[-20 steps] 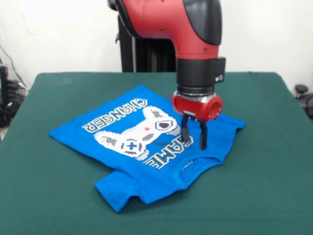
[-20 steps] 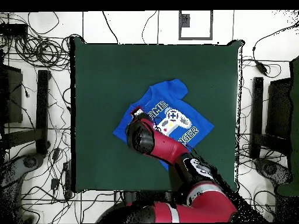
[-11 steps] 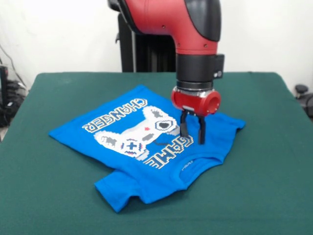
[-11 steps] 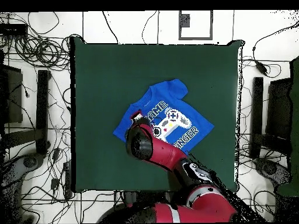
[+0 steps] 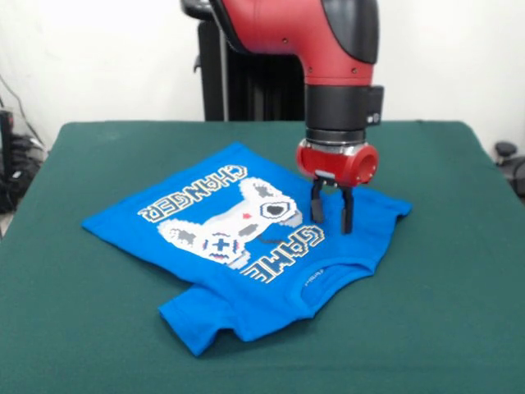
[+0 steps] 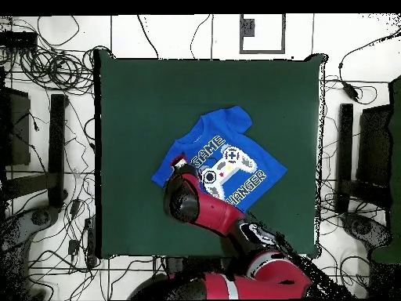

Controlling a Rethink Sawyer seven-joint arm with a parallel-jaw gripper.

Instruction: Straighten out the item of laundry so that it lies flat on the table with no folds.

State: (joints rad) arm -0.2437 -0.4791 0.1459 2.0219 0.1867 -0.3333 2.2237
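Over the shirt's right sleeve the gripper (image 5: 331,217) is hanging with fingers parted, gripping nothing. Mid-table (image 5: 459,328), the blue T-shirt (image 5: 238,238) is lying mostly spread, though one sleeve is looking bunched; some smoothing seems left.

The T-shirt (image 5: 246,246) is lying on the worktop (image 5: 98,345) near its middle, slanted to the edges. The end effector (image 5: 330,216) is hanging above the shirt's right side in the front view, near the collar, its fingers (image 5: 347,212) pointing down and parted.
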